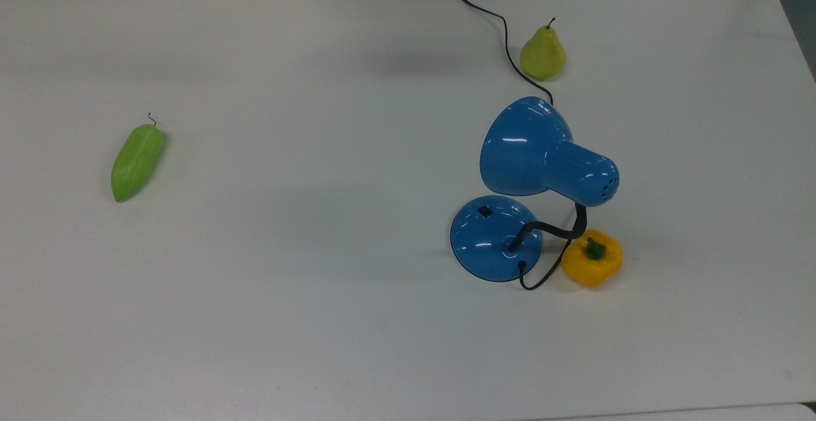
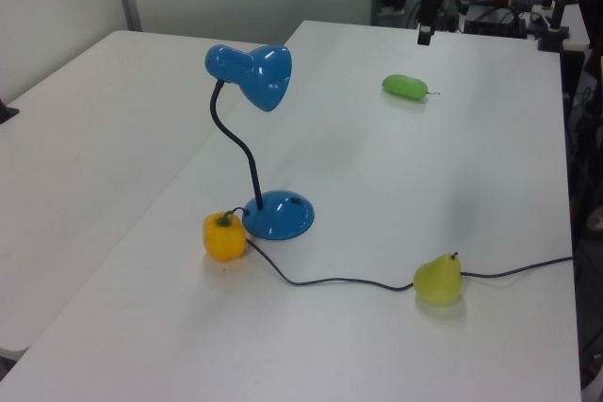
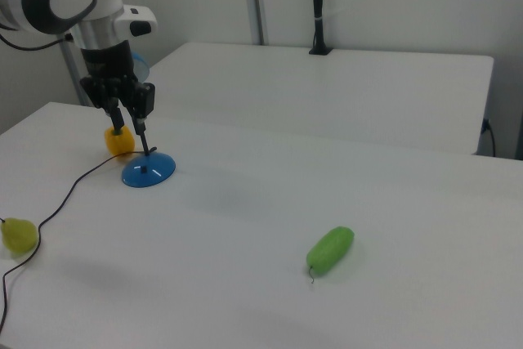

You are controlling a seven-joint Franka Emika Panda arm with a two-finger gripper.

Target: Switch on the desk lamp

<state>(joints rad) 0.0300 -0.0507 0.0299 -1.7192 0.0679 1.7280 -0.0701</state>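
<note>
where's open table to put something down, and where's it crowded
Widest bare patch: the table between the green gourd and the desk lamp. The whole near edge in the top view is bare too. Crowded spot: the lamp base, with the yellow pepper close beside it, the cord running past the pear.

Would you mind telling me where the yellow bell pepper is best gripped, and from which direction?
I'd grip the yellow bell pepper across its rounded body, coming straight down. It sits upright, stem up. The desk lamp neck arches beside it and the cord loops against it, so place the fingers clear of both.
</note>
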